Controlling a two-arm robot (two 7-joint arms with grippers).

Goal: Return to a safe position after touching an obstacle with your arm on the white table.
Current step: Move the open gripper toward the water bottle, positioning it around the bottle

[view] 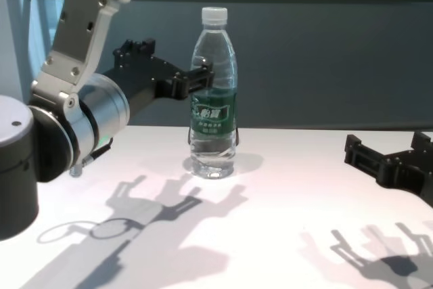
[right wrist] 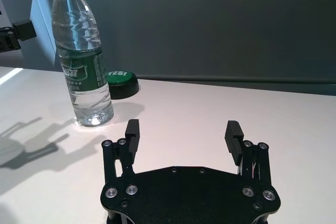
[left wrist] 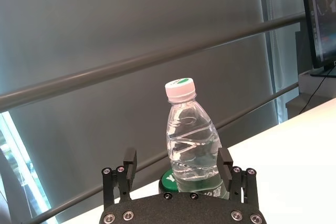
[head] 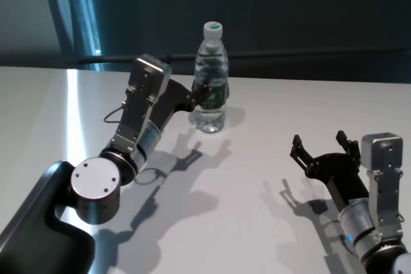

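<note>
The obstacle, a clear water bottle [head: 210,62] with a white cap and dark green label, stands upright on the white table [head: 289,107] at the middle back. My left gripper [head: 207,91] is open, and its fingers are just short of the bottle, near the top of its label. The left wrist view shows the bottle [left wrist: 191,145] beyond the two fingers [left wrist: 129,163]. Neither finger touches it. In the chest view the left gripper [view: 210,79] sits at the bottle's [view: 214,52] left side. My right gripper [head: 319,144] is open and empty, low over the table at the right, well away from the bottle [right wrist: 79,35].
A round green button [right wrist: 121,80] marked "YES!" sits on the table just behind the bottle; it also shows in the left wrist view [left wrist: 169,181]. A dark wall with a horizontal rail runs behind the table. Bare tabletop [view: 284,187] lies between the two arms.
</note>
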